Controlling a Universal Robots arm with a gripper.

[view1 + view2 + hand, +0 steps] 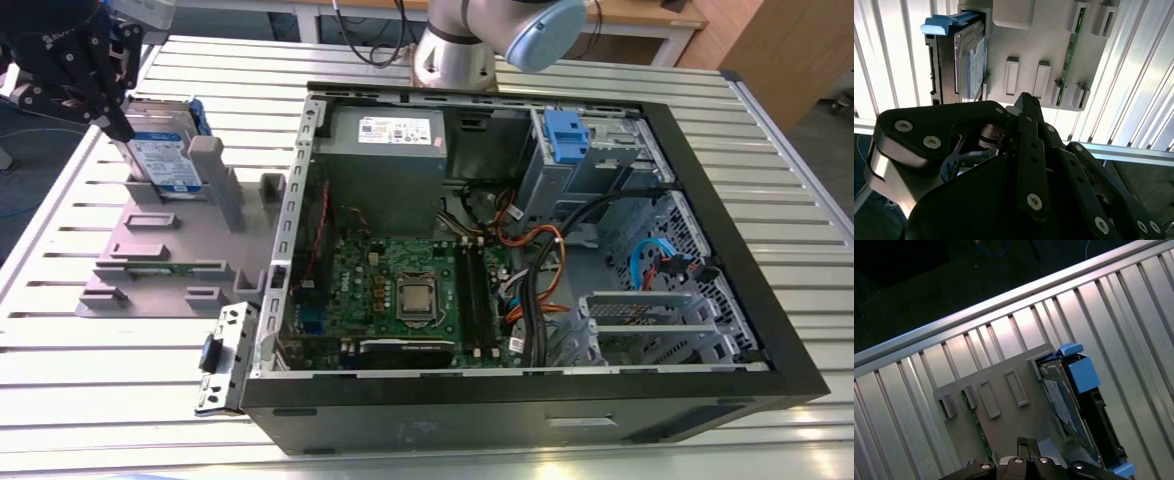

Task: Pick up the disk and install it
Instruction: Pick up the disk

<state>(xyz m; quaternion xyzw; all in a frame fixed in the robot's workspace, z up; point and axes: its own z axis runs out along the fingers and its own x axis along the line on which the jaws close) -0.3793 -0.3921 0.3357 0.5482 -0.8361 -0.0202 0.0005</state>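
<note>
Disk (167, 150) stands on edge in grey stand (147, 240) at the exterior view's left, beside the computer case (534, 390); label face toward the exterior view's front; long top edge along the slot. Gripper (114, 115) hangs right over it; closed.

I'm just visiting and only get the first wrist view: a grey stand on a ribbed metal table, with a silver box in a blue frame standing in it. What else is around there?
Observer: That box is the disk. In the exterior view an open computer case lies to the exterior view's right of the stand.
Visitor: Is the robot holding the disk?
Observer: No. The exterior view shows the pincer at the disk's top edge, and the disk stands upright in the stand.
Visitor: Is anything blue inside the case too?
Observer: Yes, a blue bracket sits near the case's far corner, toward the exterior view's right.
</note>
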